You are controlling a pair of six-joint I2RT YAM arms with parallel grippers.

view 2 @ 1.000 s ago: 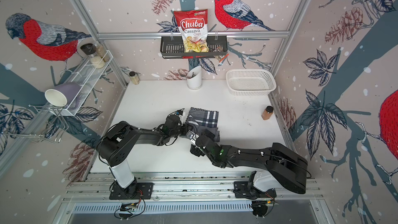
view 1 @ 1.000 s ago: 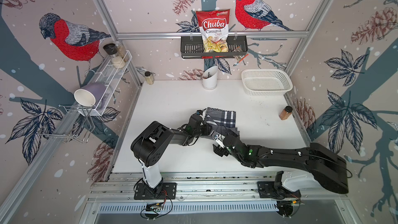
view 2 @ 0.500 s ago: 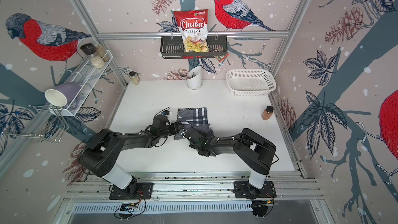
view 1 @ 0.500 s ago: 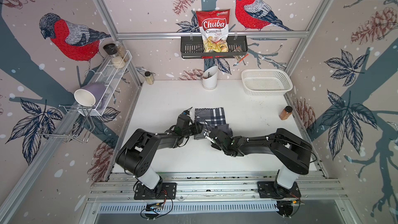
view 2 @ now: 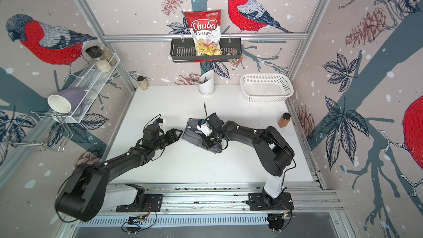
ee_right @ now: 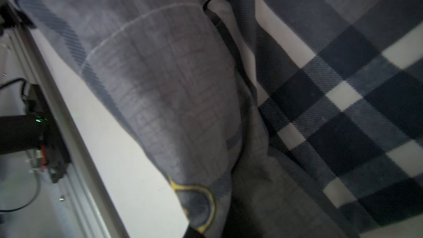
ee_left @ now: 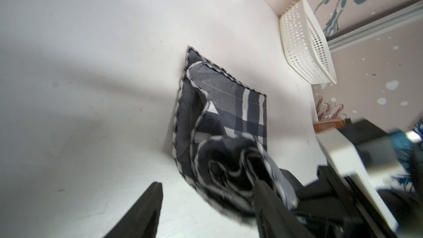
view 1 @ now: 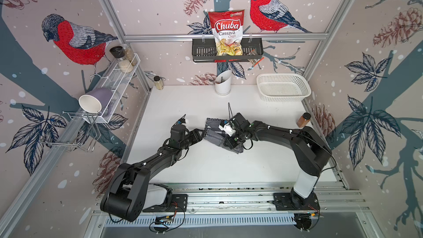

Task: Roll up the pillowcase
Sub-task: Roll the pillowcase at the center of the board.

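A smooth white tabletop [view 1: 183, 101] sits inside a booth of aluminium rails and walls papered with bullfinches and pine cones. At its middle lies the pillowcase [view 1: 212, 132], soft grey woven cloth plaided in white and navy, with a dark scalloped stitched edge. Its far part lies flat. The near part is wound into a loose, lumpy roll, and the left wrist view shows spiralling layers at the roll's left end. The left gripper [view 2: 178, 132] is just left of that end, its black fingers spread apart. The right gripper [view 1: 229, 142] is over the roll's right part, pressed together, its fingers buried in the cloth and pinching a fold. A white perforated plastic basket [view 1: 283, 97] stands in the far right corner.
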